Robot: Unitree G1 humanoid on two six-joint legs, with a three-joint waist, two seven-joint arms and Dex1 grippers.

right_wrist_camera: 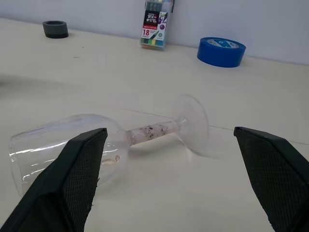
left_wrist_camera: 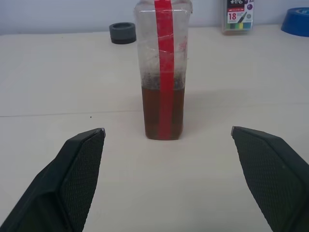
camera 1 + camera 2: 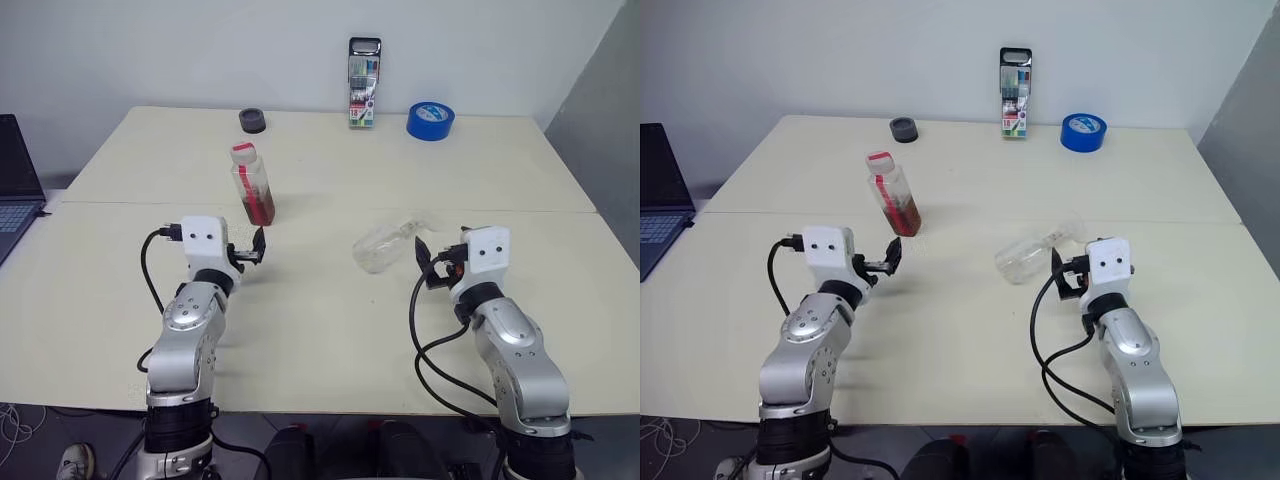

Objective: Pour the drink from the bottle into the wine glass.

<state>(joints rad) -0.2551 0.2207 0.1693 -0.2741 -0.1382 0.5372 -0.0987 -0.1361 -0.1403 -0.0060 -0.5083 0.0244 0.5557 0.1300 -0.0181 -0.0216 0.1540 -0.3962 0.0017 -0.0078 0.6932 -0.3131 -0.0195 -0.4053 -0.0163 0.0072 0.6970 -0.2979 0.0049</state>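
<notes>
The bottle stands upright and capped on the table's left half, with the reddish-brown drink filling roughly its lower third. My left gripper is open, a short way in front of the bottle and aimed at it, touching nothing. The wine glass lies on its side near the table's middle, its bowl pointing left and its foot toward the right. My right gripper hovers open just in front of the glass's foot, its fingers apart from the glass.
A tall pack of markers stands at the back edge, with a blue tape roll to its right and a dark grey ring to its left. A laptop sits off the table's left side. A seam crosses the tabletop.
</notes>
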